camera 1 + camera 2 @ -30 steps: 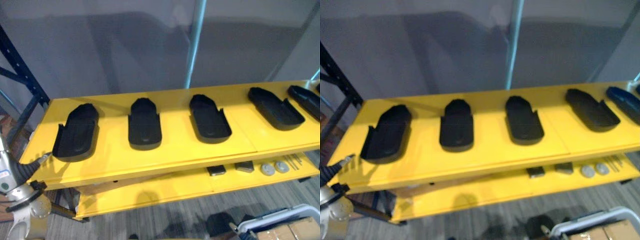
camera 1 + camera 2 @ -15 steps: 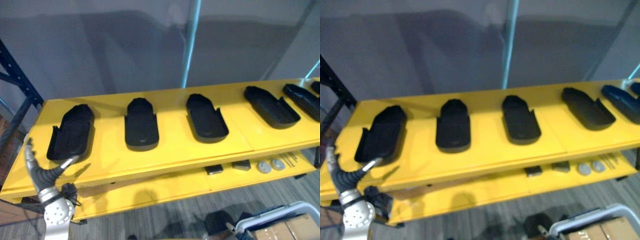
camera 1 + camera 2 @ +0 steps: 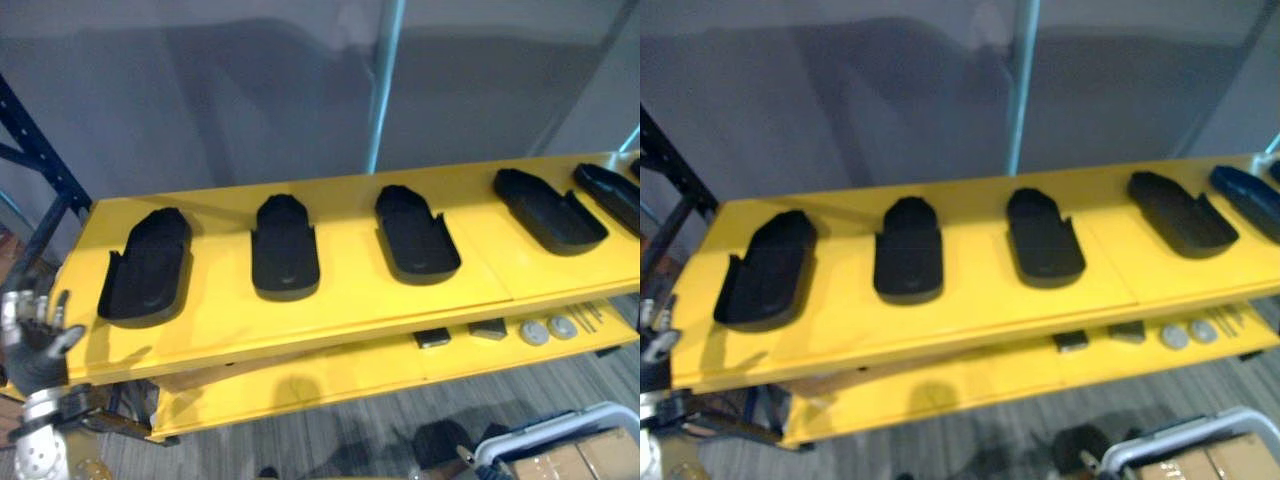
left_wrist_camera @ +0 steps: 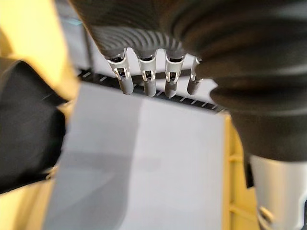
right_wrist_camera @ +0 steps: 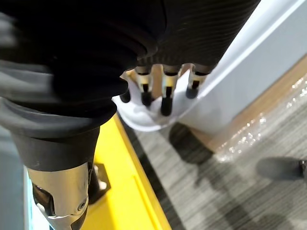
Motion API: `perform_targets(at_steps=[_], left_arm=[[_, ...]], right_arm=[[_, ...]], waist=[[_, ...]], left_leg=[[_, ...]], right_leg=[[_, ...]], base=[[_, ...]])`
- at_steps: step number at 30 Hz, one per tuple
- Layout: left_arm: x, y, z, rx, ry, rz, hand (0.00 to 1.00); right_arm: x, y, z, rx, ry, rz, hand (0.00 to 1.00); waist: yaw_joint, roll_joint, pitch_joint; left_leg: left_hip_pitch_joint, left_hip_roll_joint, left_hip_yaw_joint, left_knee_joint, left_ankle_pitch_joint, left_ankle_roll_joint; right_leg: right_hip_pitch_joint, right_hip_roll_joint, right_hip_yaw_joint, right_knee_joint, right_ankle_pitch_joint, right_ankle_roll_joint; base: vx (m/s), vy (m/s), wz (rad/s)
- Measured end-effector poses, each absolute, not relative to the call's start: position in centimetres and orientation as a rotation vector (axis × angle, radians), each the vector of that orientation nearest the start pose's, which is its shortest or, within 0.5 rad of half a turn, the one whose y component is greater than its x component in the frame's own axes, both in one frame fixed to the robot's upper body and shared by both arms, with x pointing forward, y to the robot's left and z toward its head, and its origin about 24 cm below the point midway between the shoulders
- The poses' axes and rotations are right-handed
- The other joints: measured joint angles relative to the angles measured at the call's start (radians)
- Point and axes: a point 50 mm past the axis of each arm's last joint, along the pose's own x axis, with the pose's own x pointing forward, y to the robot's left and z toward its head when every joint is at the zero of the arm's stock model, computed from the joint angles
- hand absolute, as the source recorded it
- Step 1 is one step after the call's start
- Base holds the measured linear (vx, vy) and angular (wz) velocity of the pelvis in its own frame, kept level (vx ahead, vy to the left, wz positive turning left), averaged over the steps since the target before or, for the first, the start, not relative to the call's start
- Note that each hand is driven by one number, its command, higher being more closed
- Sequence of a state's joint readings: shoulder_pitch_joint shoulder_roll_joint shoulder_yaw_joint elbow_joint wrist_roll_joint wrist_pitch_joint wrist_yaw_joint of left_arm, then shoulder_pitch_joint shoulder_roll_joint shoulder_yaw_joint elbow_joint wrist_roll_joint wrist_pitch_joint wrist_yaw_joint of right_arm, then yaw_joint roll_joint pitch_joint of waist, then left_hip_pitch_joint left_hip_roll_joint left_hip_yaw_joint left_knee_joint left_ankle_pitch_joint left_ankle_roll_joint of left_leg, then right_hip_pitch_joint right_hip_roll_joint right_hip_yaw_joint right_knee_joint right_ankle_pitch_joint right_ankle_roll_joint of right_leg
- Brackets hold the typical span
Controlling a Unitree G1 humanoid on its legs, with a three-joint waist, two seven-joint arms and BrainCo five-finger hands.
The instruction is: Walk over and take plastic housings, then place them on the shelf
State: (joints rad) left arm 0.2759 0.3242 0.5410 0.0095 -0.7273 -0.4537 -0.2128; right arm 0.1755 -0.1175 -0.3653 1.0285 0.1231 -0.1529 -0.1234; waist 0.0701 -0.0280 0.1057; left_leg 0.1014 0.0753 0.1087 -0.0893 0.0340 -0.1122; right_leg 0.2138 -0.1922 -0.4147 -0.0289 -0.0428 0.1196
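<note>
Nearest, at the lower left of the left eye view, the left hand (image 3: 32, 338) stands off the front left corner of the yellow two-tier shelf (image 3: 350, 300). Its fingers point up, spread and straight, and hold nothing. It is apart from the closest housing.

At the lower right are a white tubular cart frame (image 3: 560, 435) with cardboard boxes (image 3: 580, 462), on grey carpet (image 3: 330, 440).

On the lower tier (image 3: 330, 375), right half, lie two small dark blocks (image 3: 433, 338) and two grey discs (image 3: 535, 333).

Six black plastic housings lie on the top tier in a spaced row, none touching:
- leftmost housing (image 3: 148, 268)
- second housing (image 3: 285, 260)
- third housing (image 3: 417, 243)
- fourth housing (image 3: 548, 210)
- fifth housing (image 3: 610, 195), cut by the frame edge
- sixth housing, just showing at the frame edge

Each is a matt, oblong, shallow shell with low raised walls. Each lies hollow side up and runs front to back. The fourth and fifth are angled.

The left wrist view adds a close, blurred edge of a black housing (image 4: 24, 124) on the yellow surface. That hand's fingers (image 4: 146, 81) are extended and clear of it.

The right wrist view adds the right hand (image 5: 165, 93), fingers relaxed and holding nothing. It hangs beside a yellow shelf edge (image 5: 124, 182), and a white curved piece (image 5: 144, 117) lies past the fingertips. I cannot tell what that piece is.

Behind, a dark blue rack upright (image 3: 40, 150) stands just beside the shelf's left end. A pale teal pole (image 3: 385, 85) rises behind the shelf's middle, against a grey wall (image 3: 250, 90).
</note>
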Motion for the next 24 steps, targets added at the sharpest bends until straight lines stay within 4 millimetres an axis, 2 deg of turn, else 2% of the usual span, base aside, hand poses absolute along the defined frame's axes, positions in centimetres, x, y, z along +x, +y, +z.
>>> perform_targets(at_steps=[7, 10, 15, 18, 24], left_arm=[[15.0, 33.6, 8.7, -0.151, -0.477, 0.256, 0.00], [15.6, 32.5, 8.1, -0.194, -0.425, 0.047, 0.00], [16.8, 30.4, 7.3, -0.224, -0.317, -0.192, 0.00], [17.0, 30.0, 6.9, -0.236, -0.280, -0.231, 0.00], [15.9, 30.9, 5.2, -0.262, -0.192, -0.138, 0.00]], right_arm=[[5.8, -25.5, -15.1, 0.072, 1.000, -0.650, 0.00], [5.8, -25.5, -15.1, 0.066, 1.000, -0.660, 0.00], [5.9, -25.5, -15.1, 0.064, 0.999, -0.658, 0.00], [6.0, -25.5, -15.1, 0.065, 0.997, -0.655, 0.00], [6.5, -25.9, -14.9, 0.062, 0.983, -0.639, 0.00]], waist=[[0.001, 0.001, 0.000], [0.000, 0.002, 0.002], [-0.004, 0.006, 0.005], [-0.004, 0.006, 0.006], [0.001, 0.013, 0.017]], left_leg=[[-0.013, -0.001, -0.018, 0.000, 0.001, -0.001], [-0.013, -0.001, -0.015, 0.000, 0.001, -0.001], [-0.012, 0.001, -0.007, 0.000, 0.001, -0.001], [-0.008, 0.002, -0.002, 0.000, 0.001, -0.001], [0.001, 0.002, 0.008, 0.000, -0.003, 0.000]], right_leg=[[-0.001, 0.000, -0.023, 0.004, -0.005, 0.000], [-0.001, 0.001, -0.023, 0.004, -0.003, 0.004], [-0.004, 0.001, -0.016, 0.004, -0.003, 0.004], [-0.004, 0.001, -0.010, 0.003, -0.004, 0.003], [-0.002, 0.000, 0.002, 0.002, -0.004, 0.002]], base=[[0.01, -0.006, 0.09], [0.00, 0.000, 0.00], [0.00, 0.001, -0.03], [0.00, 0.002, -0.07], [0.00, 0.003, -0.06]])
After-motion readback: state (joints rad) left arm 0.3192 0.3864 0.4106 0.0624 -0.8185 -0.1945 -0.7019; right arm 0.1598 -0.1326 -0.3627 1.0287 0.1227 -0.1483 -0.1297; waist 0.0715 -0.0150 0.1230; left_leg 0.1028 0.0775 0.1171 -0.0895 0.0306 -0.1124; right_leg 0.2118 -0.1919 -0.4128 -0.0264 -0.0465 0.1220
